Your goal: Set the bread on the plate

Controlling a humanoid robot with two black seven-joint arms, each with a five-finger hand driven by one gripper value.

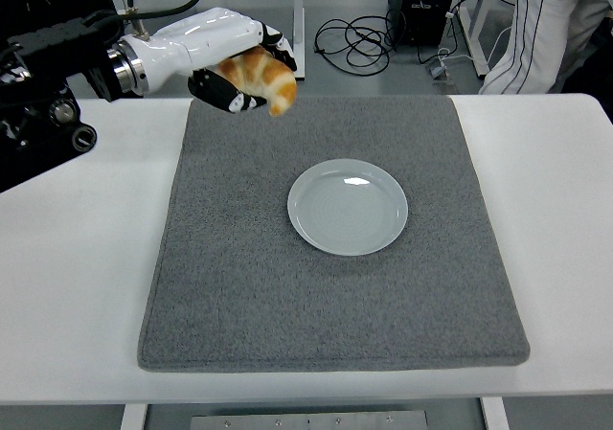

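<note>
The bread [261, 76], a croissant, hangs at upper left of centre, clasped in the left hand [230, 61] above the grey mat [239, 286]. This looks like the carry step; next, it must travel down-right to the empty plate [348, 206] and be released.

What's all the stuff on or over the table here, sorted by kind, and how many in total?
Bread (croissant, held in the left hand above the mat): 1
Plate, pale grey-green, empty: 1
Grey mat under the plate: 1
Total: 3
</note>
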